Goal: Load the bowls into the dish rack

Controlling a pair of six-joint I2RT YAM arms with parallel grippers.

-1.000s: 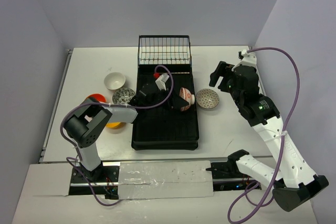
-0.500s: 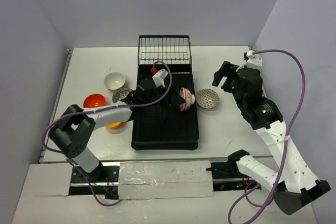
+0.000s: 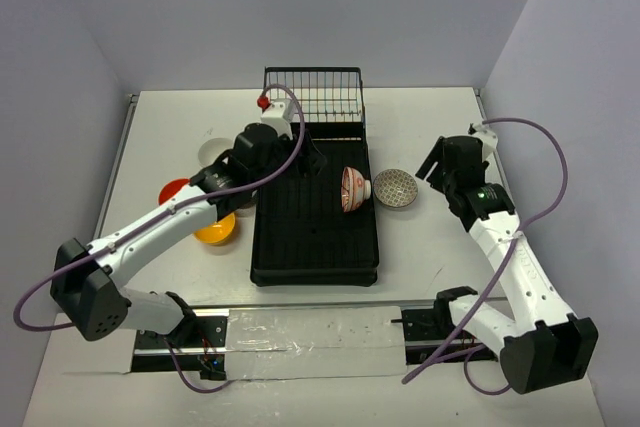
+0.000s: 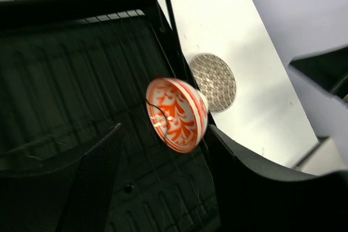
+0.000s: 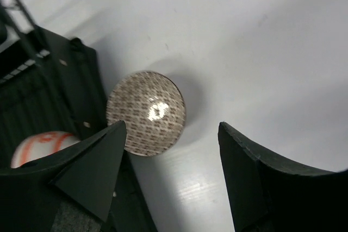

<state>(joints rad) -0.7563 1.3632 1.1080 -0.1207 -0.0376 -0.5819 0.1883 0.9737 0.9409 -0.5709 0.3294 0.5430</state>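
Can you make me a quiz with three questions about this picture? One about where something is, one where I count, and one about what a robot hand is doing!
1. Where is the round red-and-white patterned bowl compared with the long black ribbed plastic dish rack?
A) inside it
B) left of it
C) right of it

2. How many bowls are in the rack?
A) none
B) one
C) three

3. The right gripper is:
A) squeezing a bowl
B) gripping the rack
C) open and empty

Answers:
1 A, it lies tipped on its side on the rack's ribs.
2 B, only that bowl is in it.
3 C, its jaws stand wide apart, holding nothing.
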